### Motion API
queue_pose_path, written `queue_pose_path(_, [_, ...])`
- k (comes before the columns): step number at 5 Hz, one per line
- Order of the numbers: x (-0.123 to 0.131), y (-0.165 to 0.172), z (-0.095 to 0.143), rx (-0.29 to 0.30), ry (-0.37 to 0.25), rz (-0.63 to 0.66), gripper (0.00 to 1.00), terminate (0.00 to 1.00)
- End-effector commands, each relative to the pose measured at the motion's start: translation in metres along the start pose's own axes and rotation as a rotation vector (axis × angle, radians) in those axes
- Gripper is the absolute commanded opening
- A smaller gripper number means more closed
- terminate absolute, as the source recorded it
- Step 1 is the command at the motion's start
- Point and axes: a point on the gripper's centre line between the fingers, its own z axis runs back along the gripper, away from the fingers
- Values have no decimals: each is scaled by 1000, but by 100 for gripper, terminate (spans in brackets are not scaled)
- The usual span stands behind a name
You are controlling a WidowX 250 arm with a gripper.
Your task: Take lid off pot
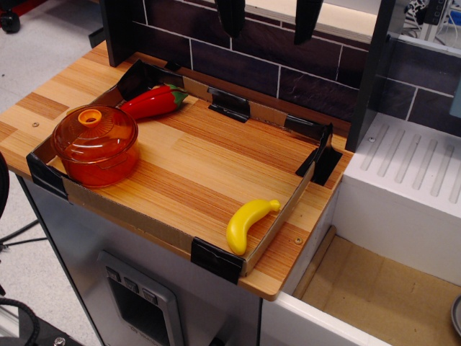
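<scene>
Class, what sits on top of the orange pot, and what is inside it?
The lid sits on the pot, closing it. Through the translucent orange plastic, no contents can be made out.

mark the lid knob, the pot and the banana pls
lid knob [90, 116]: main view, centre of the yellow ring.
pot [101, 169]: main view, front wall.
banana [247, 223]: main view, mid-body.

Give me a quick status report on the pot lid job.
Gripper high at top of frame, fingers apart, holding nothing. Lid still seated on pot, front-left corner. Red pepper beside pot, banana far off; nothing blocking lid.
</scene>
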Motion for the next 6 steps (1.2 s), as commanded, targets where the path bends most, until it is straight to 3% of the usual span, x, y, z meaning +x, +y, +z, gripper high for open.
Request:
queue_pose_path(1, [0,0,0,0,0,0,100,0])
queue_pose_path(3, [-14,49,6,-2,-76,-113,100,0])
queue_pose_path(5, [-5,117,6,-13,-74,-170,100,0])
queue_pose_path(6, [-4,141,-12,12,-79,-183,100,0])
